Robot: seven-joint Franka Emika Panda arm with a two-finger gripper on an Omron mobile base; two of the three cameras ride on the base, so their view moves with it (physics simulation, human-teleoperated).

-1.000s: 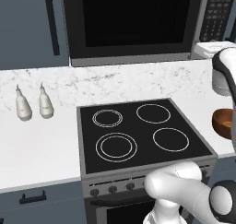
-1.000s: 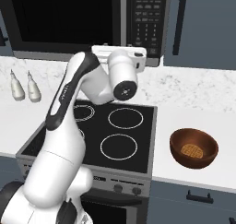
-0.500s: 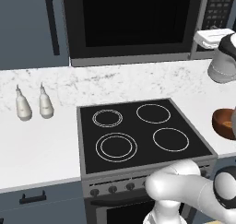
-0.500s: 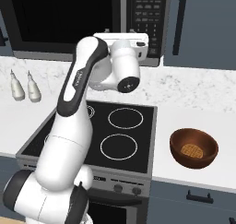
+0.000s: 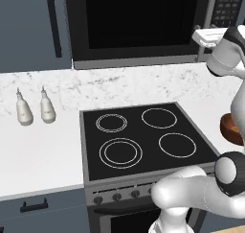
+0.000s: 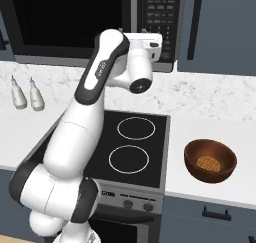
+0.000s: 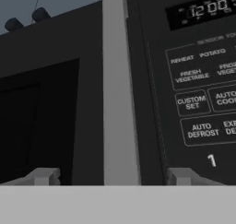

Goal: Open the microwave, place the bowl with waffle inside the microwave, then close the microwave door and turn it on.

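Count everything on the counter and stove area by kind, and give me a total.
Microwave: 1
Stovetop: 1
White bottles: 2
Bowl: 1
Waffle in the bowl: 1
Total: 6

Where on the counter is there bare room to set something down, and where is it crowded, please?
Bare marble lies between the two shakers and the stovetop, and in front of them toward the counter edge. Right of the stovetop, counter behind the bowl is bare. It is crowded at the microwave handle, where the gripper straddles it.
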